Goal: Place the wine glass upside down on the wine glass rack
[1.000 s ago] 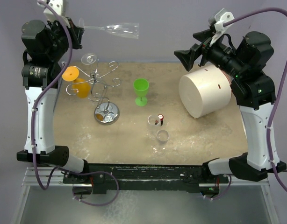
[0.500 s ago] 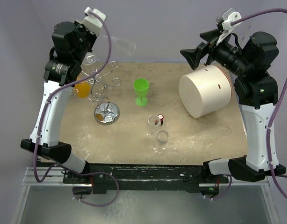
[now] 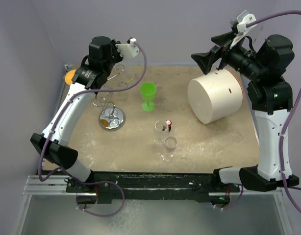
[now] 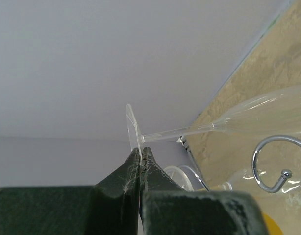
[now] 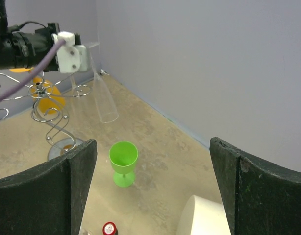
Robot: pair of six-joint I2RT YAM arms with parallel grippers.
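While the bench (image 3: 214, 142) carries a big white cylinder (image 3: 214, 95) well to the right of the wine glass rack (image 3: 112, 119), the right gripper (image 5: 153, 143) hangs farther right of the rack, its jaws spread wide on nothing. Over the rack's curled arms, the left gripper (image 4: 141, 152) has its jaws pinched on the flat foot of the wine glass (image 4: 258, 115), whose bowl slants down beside those arms. A green goblet (image 3: 148, 93) stands near the rack's right

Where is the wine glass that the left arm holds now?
In the right wrist view, the wine glass hangs bowl down at the table's far left, its foot pinched by the left gripper, beside the wine glass rack.
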